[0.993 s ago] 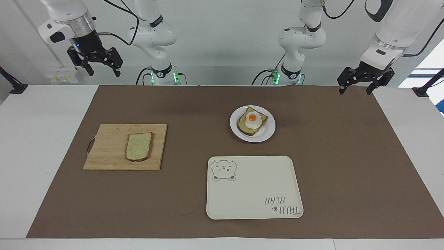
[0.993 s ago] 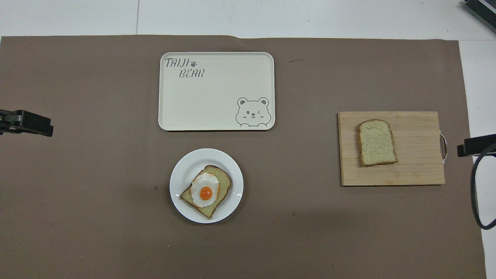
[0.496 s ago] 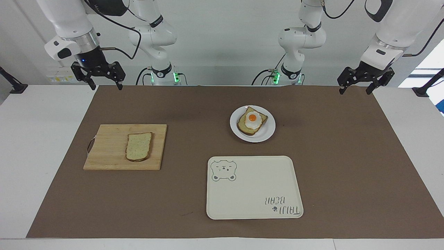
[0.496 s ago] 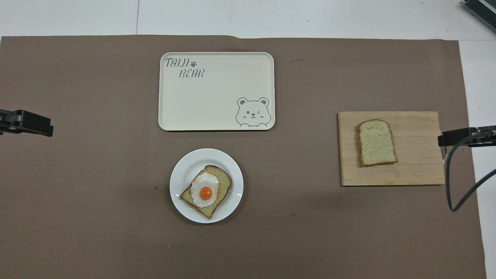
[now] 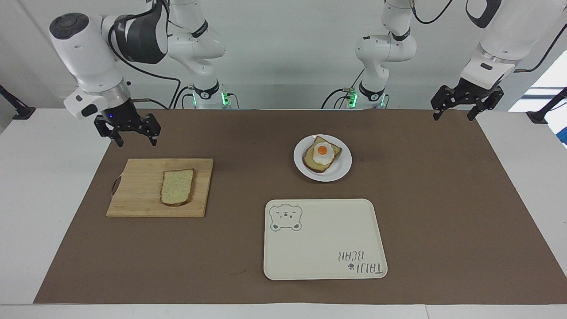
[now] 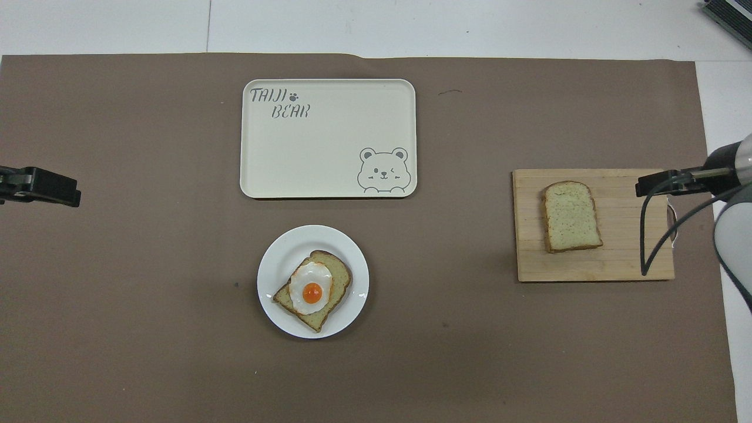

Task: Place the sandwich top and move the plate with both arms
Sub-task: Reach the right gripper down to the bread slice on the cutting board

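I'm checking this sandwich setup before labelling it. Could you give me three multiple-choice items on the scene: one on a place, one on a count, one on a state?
1. Where does the sandwich top lie?
A. on the wooden cutting board
B. on the plate
C. in the bear tray

2. How many bread slices show?
A. one
B. two
C. three

3. How is the right gripper?
A. shut on the bread
B. open, holding nothing
C. resting on the tray

Key: 1 A, the plain slice sits on the board. 2 B, that slice plus the egg toast on the plate. 3 B, its fingers are apart in the air, near the board's edge.
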`<state>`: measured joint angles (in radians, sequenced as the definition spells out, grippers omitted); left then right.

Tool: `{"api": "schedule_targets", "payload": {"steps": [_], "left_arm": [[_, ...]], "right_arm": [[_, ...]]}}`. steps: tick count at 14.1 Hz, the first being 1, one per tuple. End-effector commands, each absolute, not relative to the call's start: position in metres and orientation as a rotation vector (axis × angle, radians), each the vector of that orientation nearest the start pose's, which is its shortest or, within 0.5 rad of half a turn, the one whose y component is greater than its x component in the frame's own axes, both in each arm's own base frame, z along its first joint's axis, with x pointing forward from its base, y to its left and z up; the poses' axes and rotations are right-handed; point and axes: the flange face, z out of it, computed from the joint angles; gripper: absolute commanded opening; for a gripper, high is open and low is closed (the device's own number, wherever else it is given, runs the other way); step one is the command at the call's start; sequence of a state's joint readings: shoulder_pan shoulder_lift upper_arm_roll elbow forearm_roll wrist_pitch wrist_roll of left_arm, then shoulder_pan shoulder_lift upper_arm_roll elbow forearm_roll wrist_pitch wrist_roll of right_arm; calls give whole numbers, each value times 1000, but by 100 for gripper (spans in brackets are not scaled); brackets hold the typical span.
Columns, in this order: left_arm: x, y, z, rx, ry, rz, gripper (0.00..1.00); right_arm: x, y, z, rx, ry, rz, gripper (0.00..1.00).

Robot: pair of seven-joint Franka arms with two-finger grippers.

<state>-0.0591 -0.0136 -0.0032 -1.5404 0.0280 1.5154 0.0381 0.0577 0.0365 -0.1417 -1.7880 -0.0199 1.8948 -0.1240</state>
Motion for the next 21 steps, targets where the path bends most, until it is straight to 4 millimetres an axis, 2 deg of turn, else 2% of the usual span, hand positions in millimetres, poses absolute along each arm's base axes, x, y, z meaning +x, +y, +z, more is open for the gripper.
{"api": "schedule_targets", "payload": {"steps": [1,3,6,8,12,15,19,21], "left_arm": [[538,-30,644,-3113,139,28,100],[538,-30,644,-3113,139,28,100],[538,-29,644,-3114,134,28,100],[538,-29,644,-3114,134,28,100],[538,-30,644,-3113,139,28,100],[538,-30,644,-3113,139,28,100],[538,-30,644,-3114,136,28,100],[539,-30,643,-3114,136,30,100]], "right_arm": [[600,-52,497,-3179,-113,-129,100],[610,-53,475,-3181,-123,-121,100],[620,-52,452,-3179,-233,-107,100],[625,-52,432,-3126,-244,-103,100],[628,-68,412,-3075,-283,-93,100],[631,-69,384,-3010,-302,-83,100],[635,-71,364,-3004,-369,-69,100],[631,-81,347,-2970,-362,-63,100]]}}
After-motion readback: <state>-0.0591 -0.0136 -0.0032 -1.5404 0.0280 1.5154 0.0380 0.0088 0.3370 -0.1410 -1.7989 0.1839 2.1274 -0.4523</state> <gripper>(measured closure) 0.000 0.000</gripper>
